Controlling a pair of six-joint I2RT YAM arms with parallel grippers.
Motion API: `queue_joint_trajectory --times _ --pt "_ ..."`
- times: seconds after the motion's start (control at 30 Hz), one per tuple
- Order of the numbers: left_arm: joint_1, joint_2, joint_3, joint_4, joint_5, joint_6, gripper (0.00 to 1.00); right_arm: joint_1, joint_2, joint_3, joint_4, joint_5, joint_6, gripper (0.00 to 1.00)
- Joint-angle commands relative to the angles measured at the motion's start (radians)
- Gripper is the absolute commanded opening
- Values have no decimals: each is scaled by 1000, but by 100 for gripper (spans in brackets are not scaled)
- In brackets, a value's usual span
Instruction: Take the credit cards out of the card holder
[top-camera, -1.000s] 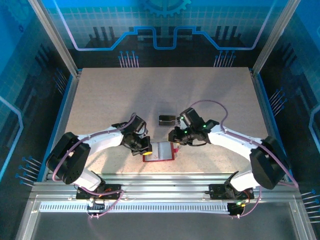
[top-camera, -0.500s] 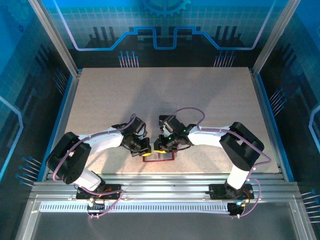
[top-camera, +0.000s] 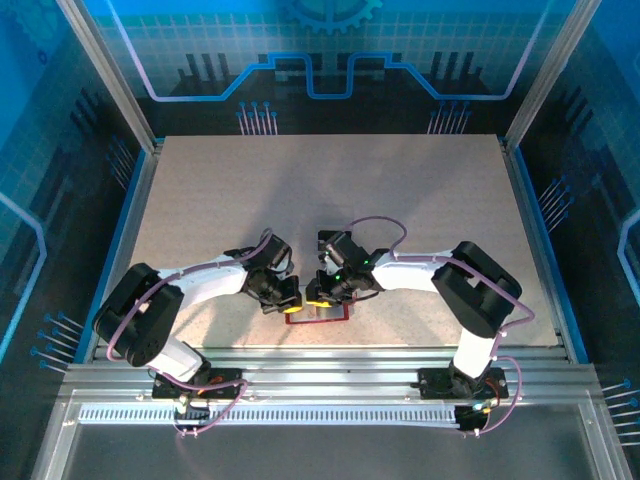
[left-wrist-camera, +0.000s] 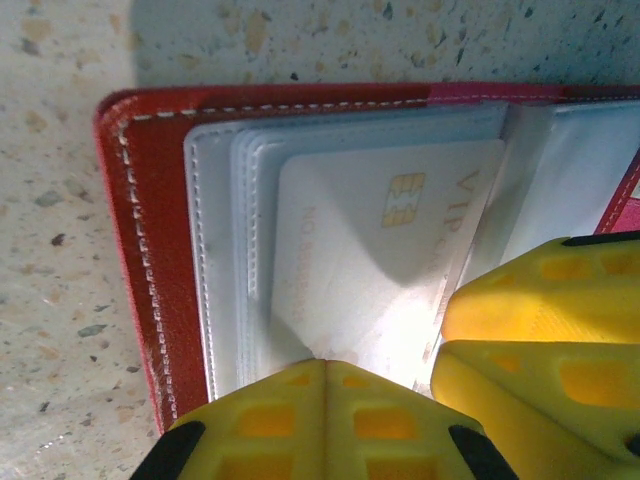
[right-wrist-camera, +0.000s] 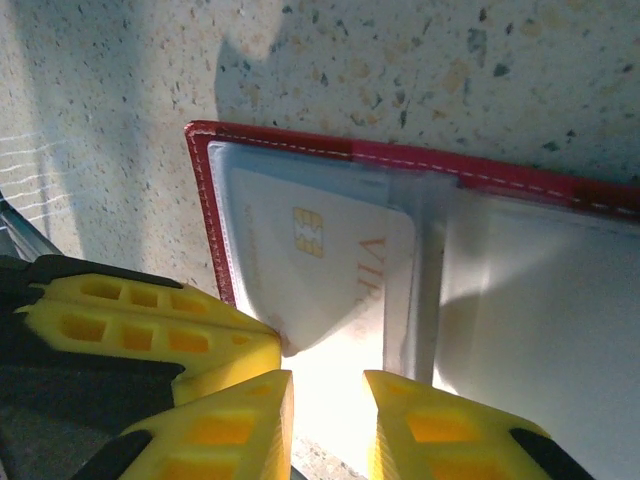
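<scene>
Card holder (top-camera: 332, 316) laid open on tabletop (top-camera: 400, 190), near front edge, between both claws. Left claw (left-wrist-camera: 323, 378) closed, tips pressed on holder's left pockets. Right claw (right-wrist-camera: 328, 388) set slightly apart over near edge of pale chip card (right-wrist-camera: 320, 265), which is tucked in pocket. Dark card (top-camera: 328, 239) laid just beyond holder.

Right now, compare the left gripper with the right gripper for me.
The left gripper has its fingers pressed together with no gap; the right gripper has its fingers slightly apart. The left gripper sits at the edge of the chip card; the right gripper is beside it, closer to the fold of the card holder. Both have yellow fingers low over the open card holder.
</scene>
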Motion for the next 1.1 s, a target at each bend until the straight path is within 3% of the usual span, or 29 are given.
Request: queue_joint_trajectory --times 0.0,1.07 --pt "6 10 -16 -23 -28 30 1 10 18 23 -19 3 -10 24" --pt "6 -5 -1 -54 -35 42 1 9 34 90 -150 83 -68 24"
